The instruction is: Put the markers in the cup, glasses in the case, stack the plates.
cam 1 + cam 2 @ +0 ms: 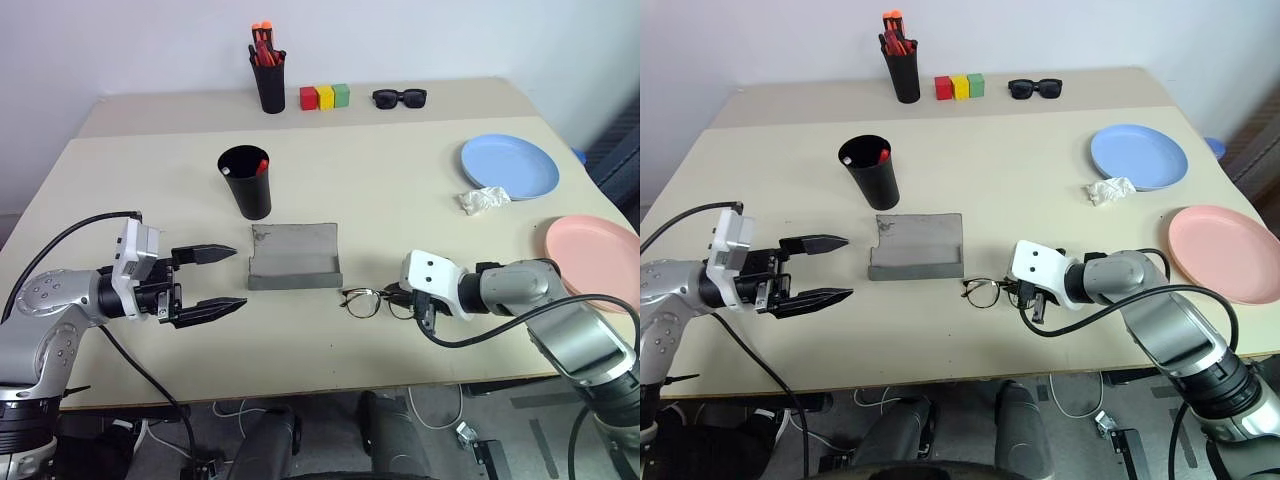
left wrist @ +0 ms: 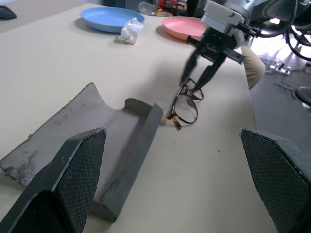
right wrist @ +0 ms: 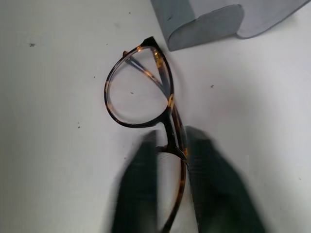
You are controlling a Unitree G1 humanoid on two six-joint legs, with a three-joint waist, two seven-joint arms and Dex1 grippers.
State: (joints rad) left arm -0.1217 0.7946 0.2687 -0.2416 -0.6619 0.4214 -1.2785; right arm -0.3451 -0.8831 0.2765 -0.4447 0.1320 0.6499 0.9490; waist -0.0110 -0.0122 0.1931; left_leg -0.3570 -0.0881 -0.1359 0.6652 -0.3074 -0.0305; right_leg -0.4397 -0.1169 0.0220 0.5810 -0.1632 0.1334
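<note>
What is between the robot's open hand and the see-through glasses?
The open grey case lies between the left gripper and the glasses, as the left eye view shows.

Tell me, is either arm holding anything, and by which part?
The right gripper has its jaws shut on the glasses, at the frame's bridge between the lenses. The left gripper is open and holds nothing.

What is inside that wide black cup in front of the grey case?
In the cup, a red marker cap leans against the rim and a small white tip shows opposite. The cup's wall hides the pens' bodies and the bottom, so their number is unclear.
</note>
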